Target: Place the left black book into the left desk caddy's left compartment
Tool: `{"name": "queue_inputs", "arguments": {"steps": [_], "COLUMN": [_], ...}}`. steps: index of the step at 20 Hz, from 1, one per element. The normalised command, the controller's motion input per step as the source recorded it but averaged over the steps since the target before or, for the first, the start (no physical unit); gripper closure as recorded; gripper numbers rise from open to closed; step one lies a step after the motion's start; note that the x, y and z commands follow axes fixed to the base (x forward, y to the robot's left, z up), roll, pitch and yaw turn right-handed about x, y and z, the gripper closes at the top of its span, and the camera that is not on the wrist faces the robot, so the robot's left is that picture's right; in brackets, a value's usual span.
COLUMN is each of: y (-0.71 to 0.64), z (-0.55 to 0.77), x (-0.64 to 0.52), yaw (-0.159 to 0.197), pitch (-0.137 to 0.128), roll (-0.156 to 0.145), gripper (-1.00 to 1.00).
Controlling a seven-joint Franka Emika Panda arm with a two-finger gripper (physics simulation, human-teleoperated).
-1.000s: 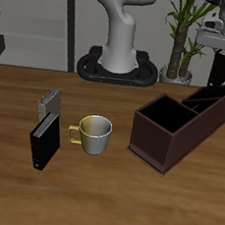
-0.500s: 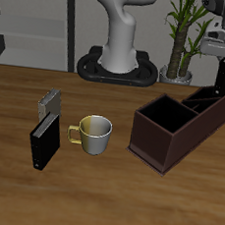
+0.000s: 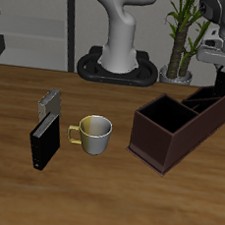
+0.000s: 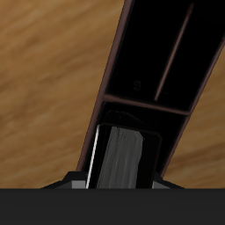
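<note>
The end effector point(image 3: 224, 86) grips the left black book point(image 4: 121, 158) over the left desk caddy point(image 3: 172, 131).

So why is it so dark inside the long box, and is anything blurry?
Exterior view: sharp, evenly lit; the left desk caddy has a black inside and throws no visible shadow on the table. Wrist view: the wood looks smeared, and the left black book shows pale streaks; the tool hangs above the caddy.

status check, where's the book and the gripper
Gripper over the left desk caddy's far end. Left black book inside a compartment there. Jaws closed on the book. Nothing blocking.
</note>
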Motion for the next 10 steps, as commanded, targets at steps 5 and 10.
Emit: {"name": "queue_inputs", "arguments": {"steps": [5,10], "y": [-0.03,-0.11], "z": [-0.11,-0.11], "x": [0.06,0.10], "yaw": [-0.012,-0.012], "pitch": [0.012,0.021], "roll": [-0.004,-0.021], "gripper": [1.00,1.00]}}
